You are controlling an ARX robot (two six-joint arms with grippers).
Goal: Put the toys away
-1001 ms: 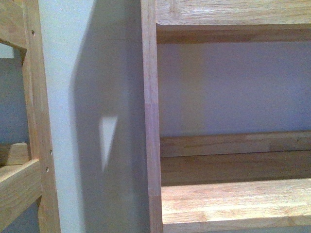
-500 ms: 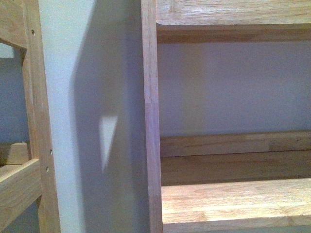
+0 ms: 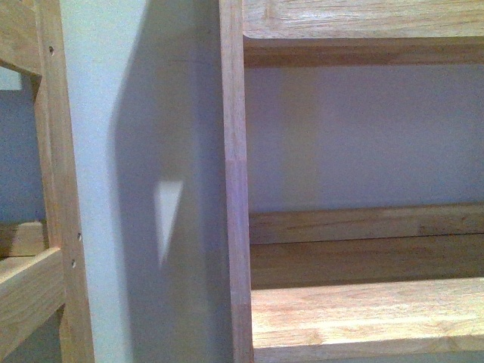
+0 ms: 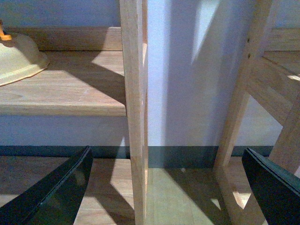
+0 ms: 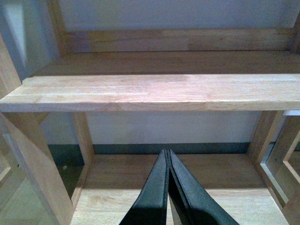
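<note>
No toy shows clearly in any view. On a wooden shelf in the left wrist view lies a pale yellow rounded thing with an orange bit on top, cut off by the frame edge; I cannot tell what it is. My left gripper is open, with its dark fingers wide apart either side of a wooden upright and nothing between them. My right gripper is shut on nothing and points into the lower bay of a shelf unit, above its bottom board.
The front view shows light wooden shelving close up: an upright post, a shelf board at lower right and a second frame at left, with white wall between. A bare shelf spans the right wrist view. A dark baseboard runs along the wall.
</note>
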